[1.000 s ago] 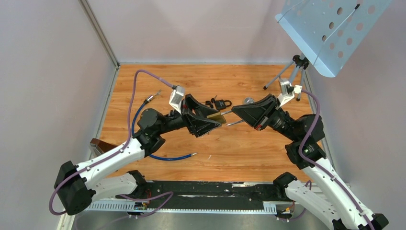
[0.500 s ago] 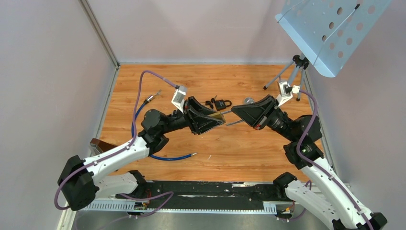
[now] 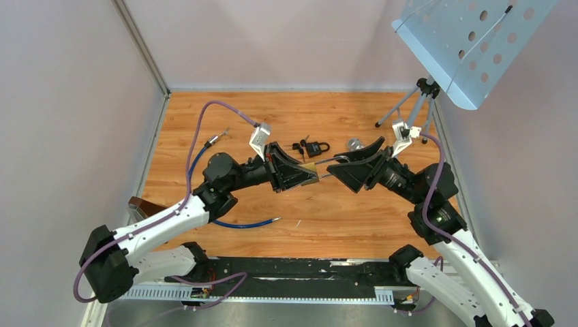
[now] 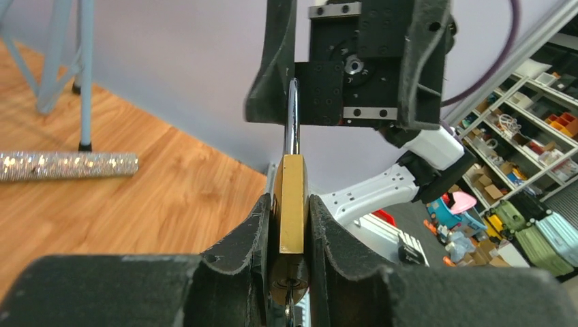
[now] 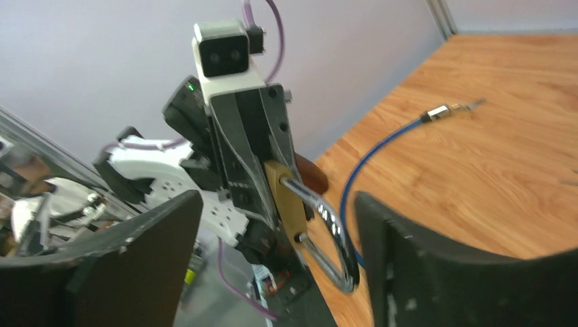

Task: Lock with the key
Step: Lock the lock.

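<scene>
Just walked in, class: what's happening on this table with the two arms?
The left pincer clamps a brass padlock by its body, its shackle pointing at the other arm. The right pincer stands open, the shackle between its fingers but not gripped. A small black padlock lies on the table behind them, untouched.

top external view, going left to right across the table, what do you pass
blue cable → brass padlock clamped in the left arm's jaws → small silver object → music stand
</scene>
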